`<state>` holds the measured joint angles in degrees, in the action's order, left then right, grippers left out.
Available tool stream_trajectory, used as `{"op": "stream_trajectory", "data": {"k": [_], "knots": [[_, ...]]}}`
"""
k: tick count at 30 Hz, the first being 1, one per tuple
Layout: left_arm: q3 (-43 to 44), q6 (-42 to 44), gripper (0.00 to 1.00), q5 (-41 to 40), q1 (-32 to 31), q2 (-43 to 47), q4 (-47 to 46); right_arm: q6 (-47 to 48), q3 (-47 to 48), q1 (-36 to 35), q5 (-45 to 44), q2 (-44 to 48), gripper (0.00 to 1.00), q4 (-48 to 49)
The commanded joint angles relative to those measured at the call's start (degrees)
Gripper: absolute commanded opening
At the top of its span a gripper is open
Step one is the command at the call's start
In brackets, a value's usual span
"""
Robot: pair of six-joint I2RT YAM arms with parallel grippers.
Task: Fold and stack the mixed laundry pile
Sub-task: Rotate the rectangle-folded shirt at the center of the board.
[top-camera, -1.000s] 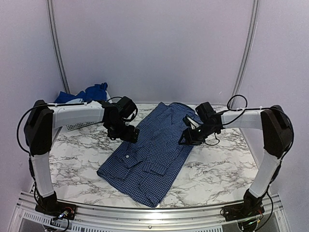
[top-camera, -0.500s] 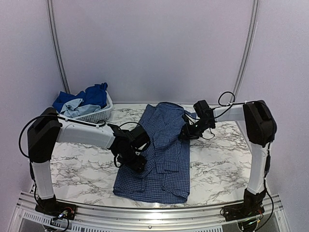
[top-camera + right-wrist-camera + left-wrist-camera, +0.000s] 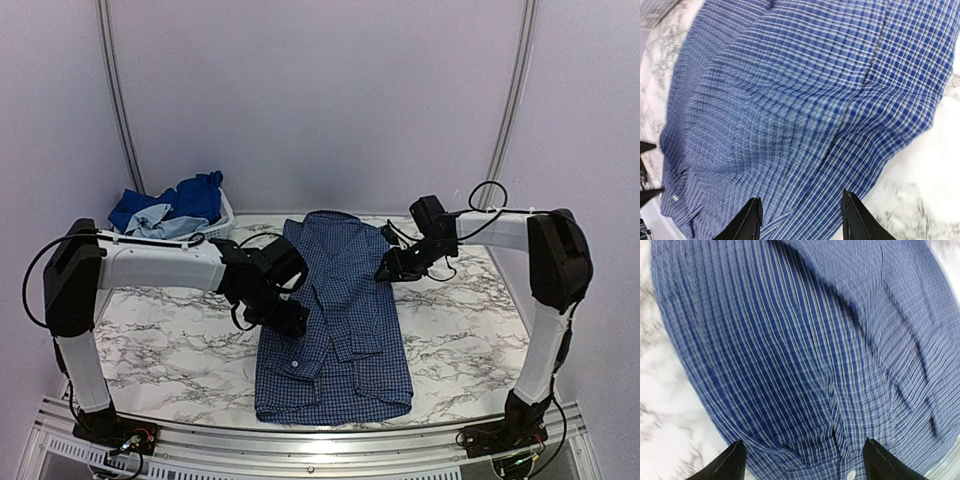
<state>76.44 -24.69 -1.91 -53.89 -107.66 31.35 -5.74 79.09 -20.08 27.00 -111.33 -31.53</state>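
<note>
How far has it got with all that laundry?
Barely started. Done: the navy checked shirt is out of the pile and spread flat on the marble table; no folded stack shows anywhere. In hand: the left gripper and right gripper, the first open, the second half shut, sit at the shirt's opposite edges. Left: the royal blue clothes and a pale blue garment lie heaped in the white basket.

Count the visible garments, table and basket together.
3. A navy checked button-up shirt lies flat on the marble table; a pale blue garment and a royal blue bundle sit in the white slatted basket, far left. Others may be hidden underneath.
</note>
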Motion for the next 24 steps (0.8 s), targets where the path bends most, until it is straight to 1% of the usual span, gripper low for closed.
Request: {"op": "stream_trajectory", "data": {"k": [1,4,6,10,15,18,20,24], "knots": [[5.7,-0.7,0.83,0.9,4.7,-2.0,0.0,-0.8,-2.6,-1.4,3.5,4.1,0.49,1.4],[8.6,-0.5,0.82,1.1,7.4,-5.7,-0.6,-1.9,-3.6,-2.8,4.3,3.1,0.48,2.8],[10.2,-0.7,0.79,1.6,8.8,-8.2,-0.7,-2.3,-4.3,-3.4,4.4,1.7,0.47,4.3],[11.3,-1.0,0.75,3.6,10.3,-11.9,-1.9,-3.2,-4.6,-3.6,4.3,-1.9,0.45,6.5],[15.3,-1.7,0.69,3.8,12.1,-17.3,-2.6,-2.9,-1.5,-3.0,3.6,-7.3,0.44,6.4],[18.9,-2.3,0.66,3.9,13.4,-19.6,-2.5,-2.4,1.7,-2.0,3.5,-8.5,0.43,5.4],[20.5,-2.0,0.69,4.2,13.8,-18.9,-2.5,-1.7,3.4,-1.3,3.5,-7.1,0.44,4.1],[18.9,-2.1,0.84,3.7,13.8,-12.1,-2.5,-0.9,3.4,-1.1,3.5,1.1,0.50,0.7]]}}
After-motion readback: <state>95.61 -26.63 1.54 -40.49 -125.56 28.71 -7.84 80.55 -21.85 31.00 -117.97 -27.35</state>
